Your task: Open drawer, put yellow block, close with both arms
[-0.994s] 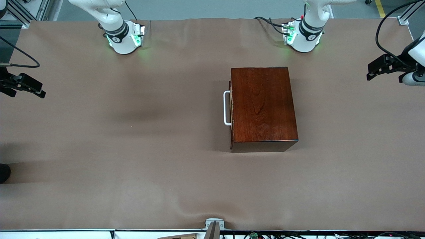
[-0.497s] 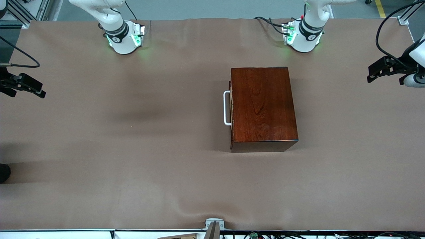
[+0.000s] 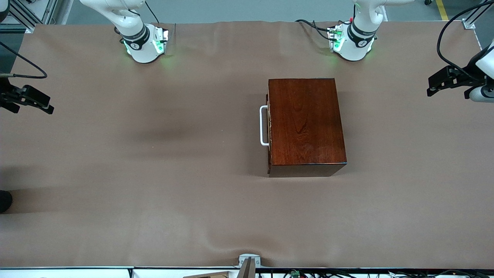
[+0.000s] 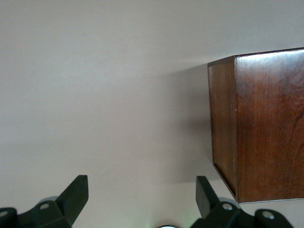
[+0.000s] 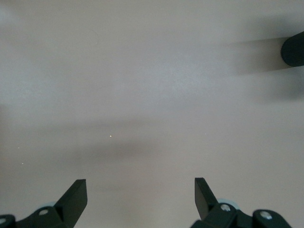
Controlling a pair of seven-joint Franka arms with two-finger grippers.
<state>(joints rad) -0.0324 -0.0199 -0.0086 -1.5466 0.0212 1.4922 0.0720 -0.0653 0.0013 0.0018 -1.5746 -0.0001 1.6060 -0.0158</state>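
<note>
The dark mahogany box point(image 3: 305, 123) stands on the brown table near the left arm's base. Its drawer is pushed in, and the white bar handle point(image 3: 264, 126) faces the right arm's end of the table. The yellow block is out of view. My left gripper point(image 3: 428, 85) hangs open over the left arm's end of the table, apart from the box. In the left wrist view the left gripper point(image 4: 142, 179) is empty, with a corner of the box point(image 4: 266, 123) off to one side. My right gripper point(image 3: 49, 107) hangs open over the other end; in its wrist view the right gripper point(image 5: 140, 181) holds nothing.
A brown cloth point(image 3: 154, 173) covers the whole table, with slight wrinkles. A black rounded object point(image 3: 4, 200) sits at the table's edge at the right arm's end, and it shows again as the black object point(image 5: 293, 49). A small metal bracket point(image 3: 249, 259) sits at the edge nearest the camera.
The left gripper has shifted slightly away from the bases' side of the table. The right gripper and the box have not moved.
</note>
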